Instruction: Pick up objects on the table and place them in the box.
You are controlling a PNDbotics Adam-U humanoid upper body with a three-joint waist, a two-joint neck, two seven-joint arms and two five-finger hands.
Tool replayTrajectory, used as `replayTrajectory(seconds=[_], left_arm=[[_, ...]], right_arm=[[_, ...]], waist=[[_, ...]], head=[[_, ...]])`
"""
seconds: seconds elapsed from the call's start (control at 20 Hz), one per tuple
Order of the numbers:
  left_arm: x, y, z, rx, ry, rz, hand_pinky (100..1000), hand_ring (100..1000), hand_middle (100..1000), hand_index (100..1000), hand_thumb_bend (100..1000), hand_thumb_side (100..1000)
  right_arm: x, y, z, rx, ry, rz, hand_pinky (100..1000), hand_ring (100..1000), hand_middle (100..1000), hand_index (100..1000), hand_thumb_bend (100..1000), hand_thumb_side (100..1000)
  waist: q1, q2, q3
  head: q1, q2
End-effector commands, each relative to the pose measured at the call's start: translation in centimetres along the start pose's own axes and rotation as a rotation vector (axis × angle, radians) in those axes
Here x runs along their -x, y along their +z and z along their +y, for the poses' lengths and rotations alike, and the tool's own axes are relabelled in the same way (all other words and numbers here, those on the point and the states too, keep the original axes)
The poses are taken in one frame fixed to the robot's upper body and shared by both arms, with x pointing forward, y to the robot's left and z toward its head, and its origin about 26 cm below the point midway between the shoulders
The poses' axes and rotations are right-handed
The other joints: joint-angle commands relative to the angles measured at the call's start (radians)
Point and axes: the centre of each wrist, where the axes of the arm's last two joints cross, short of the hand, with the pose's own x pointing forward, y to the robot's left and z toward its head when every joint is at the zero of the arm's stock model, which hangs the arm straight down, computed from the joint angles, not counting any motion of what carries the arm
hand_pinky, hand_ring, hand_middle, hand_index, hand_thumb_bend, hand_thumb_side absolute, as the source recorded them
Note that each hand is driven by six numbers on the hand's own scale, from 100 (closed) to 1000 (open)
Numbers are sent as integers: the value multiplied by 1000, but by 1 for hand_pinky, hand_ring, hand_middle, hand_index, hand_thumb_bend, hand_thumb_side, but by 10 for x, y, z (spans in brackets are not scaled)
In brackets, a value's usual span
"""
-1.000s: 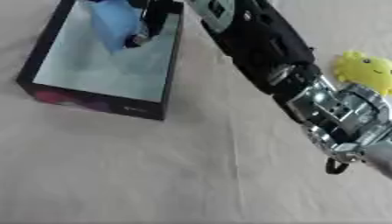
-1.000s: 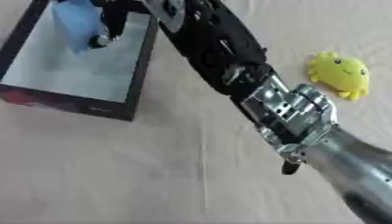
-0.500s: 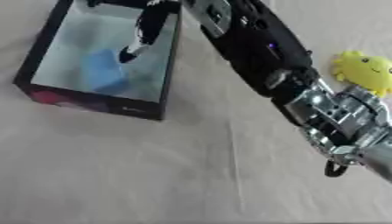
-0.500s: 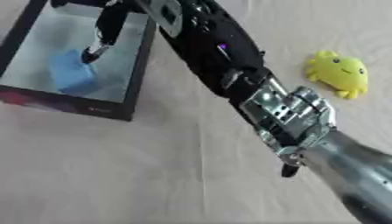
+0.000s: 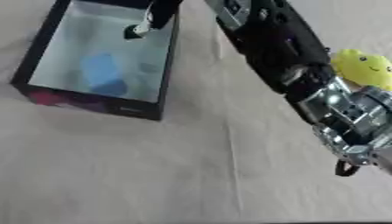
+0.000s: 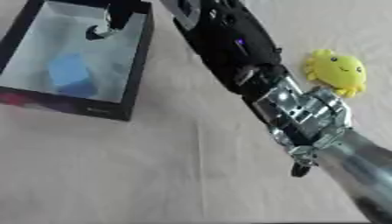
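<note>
The right hand point(image 5: 157, 13) hangs over the box point(image 5: 35, 65), fingers point(image 5: 136, 30) relaxed and empty. The blue object point(image 5: 102, 74) lies inside. Withdrawing, the forearm could clip the box wall; the yellow toy point(image 6: 335, 72) waits on the tabletop point(image 5: 153, 175).

A beige cloth-covered table point(image 5: 168, 175) is seen, creased lengthwise near its middle, on which a black-walled box point(image 5: 92, 103) is set at the left and a yellow plush toy point(image 6: 337, 72) lies well apart at the right.
</note>
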Motion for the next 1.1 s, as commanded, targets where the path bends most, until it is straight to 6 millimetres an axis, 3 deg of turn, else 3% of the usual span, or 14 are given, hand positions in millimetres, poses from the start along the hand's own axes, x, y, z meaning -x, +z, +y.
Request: replayTrajectory(seconds=[0.05, 0.45, 0.7, 1.1], left_arm=[[-7, -4, 7, -6, -27, -29, 805, 658, 796, 833, 411, 697], [-3, 0, 16, -26, -60, -15, 805, 657, 797, 833, 411, 696], [-2, 0, 19, -27, -73, -12, 805, 657, 797, 833, 411, 696], [-1, 0, 19, -25, -80, -9, 805, 655, 799, 832, 412, 695]], right_arm=[[9, 27, -24, 66, -30, 22, 938, 860, 796, 878, 482, 322], [39, 107, -32, 72, -90, 131, 935, 864, 799, 875, 482, 343], [57, 163, -18, 42, -85, 264, 935, 878, 823, 888, 490, 379], [69, 225, 12, 33, -114, 426, 939, 893, 845, 900, 498, 400]], waist=[[12, -32, -8], [18, -56, -63], [17, -62, -90], [21, -63, -104]], head=[[17, -1], [53, -1], [64, -1], [80, -1]])
